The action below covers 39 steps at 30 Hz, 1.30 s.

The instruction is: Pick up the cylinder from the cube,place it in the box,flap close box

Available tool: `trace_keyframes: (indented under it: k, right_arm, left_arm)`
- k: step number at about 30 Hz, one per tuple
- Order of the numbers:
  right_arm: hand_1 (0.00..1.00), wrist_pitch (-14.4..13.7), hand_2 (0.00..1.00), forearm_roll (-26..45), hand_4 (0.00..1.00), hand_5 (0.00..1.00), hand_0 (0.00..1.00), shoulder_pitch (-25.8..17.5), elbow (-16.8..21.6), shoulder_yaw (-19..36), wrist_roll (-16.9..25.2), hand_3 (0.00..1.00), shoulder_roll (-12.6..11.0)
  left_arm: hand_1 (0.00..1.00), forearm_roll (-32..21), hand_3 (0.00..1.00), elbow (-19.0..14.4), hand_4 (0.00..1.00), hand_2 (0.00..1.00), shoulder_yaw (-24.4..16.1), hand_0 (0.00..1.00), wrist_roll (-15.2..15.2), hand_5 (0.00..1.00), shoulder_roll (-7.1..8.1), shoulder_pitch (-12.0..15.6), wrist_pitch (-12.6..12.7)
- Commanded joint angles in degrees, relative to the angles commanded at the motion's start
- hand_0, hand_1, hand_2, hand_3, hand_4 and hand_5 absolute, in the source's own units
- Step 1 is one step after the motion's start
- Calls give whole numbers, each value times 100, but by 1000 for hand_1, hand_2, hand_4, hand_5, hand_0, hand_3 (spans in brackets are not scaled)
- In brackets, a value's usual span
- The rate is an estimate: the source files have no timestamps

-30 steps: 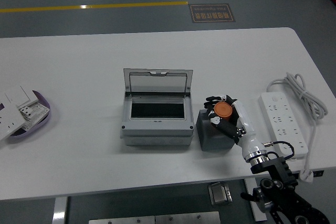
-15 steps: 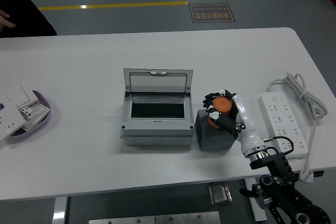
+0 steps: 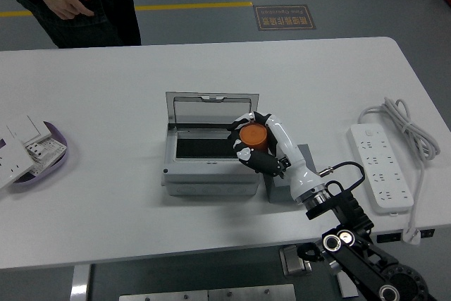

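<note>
Cylinder (image 3: 253, 136) in right robot hand (image 3: 255, 146)

our right arm (image 3: 310, 195) reached in from the lower right, its hand (image 3: 255, 144) curled tight in a grasp, palm leftward.

A white table (image 3: 127, 96) carries an open grey box (image 3: 209, 147) at centre, a grey cube (image 3: 292, 174) just beside it, a white power strip (image 3: 380, 167) at right and a purple tray (image 3: 49, 154) of switches at left.
</note>
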Motion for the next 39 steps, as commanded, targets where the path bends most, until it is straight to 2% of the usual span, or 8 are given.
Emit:
trace_keyframes:
  k: [8,25,26,31,32,37,38,39]
  right_arm:
    - [161,427,308,-1503,2,2,3,773,-60,-438,-987,244,-28]
    - [177,1487,311,-4071,2,2,44,1885,-200,-1226,-2713,264,65]
    - [216,1529,322,-4127,2,2,141,1921,-212,-1242,-2783,309,70]
    - [216,1776,322,-4256,2,2,141,2077,-335,-1287,-3175,309,107]
    - [341,1808,393,-4258,33,2,304,2089,-359,-1288,-3229,434,112]
    - [341,1864,393,-4221,33,2,304,2110,-455,-1283,-3401,434,137]
    - [593,1860,566,-4219,425,2,640,2113,-462,-1281,-3415,631,142]
    - [593,1852,566,-4221,425,2,640,2116,-469,-1279,-3428,631,149]
  left_arm:
    - [639,37,636,0,696,599,-10,606,13,163,14,-7,-3]
    - [638,107,637,0,699,600,-35,606,26,174,48,-27,-9]
    - [639,113,636,0,699,600,-38,606,26,178,50,-27,-10]
    - [639,142,636,0,699,600,-55,606,24,178,61,-37,-12]
    - [639,143,636,0,699,600,-54,606,23,178,62,-39,-13]
    - [639,129,636,0,699,600,-39,606,23,178,61,-45,-14]
    - [639,124,635,0,699,599,-35,606,24,180,61,-45,-13]
    - [639,118,635,0,699,599,-29,606,25,180,61,-44,-13]
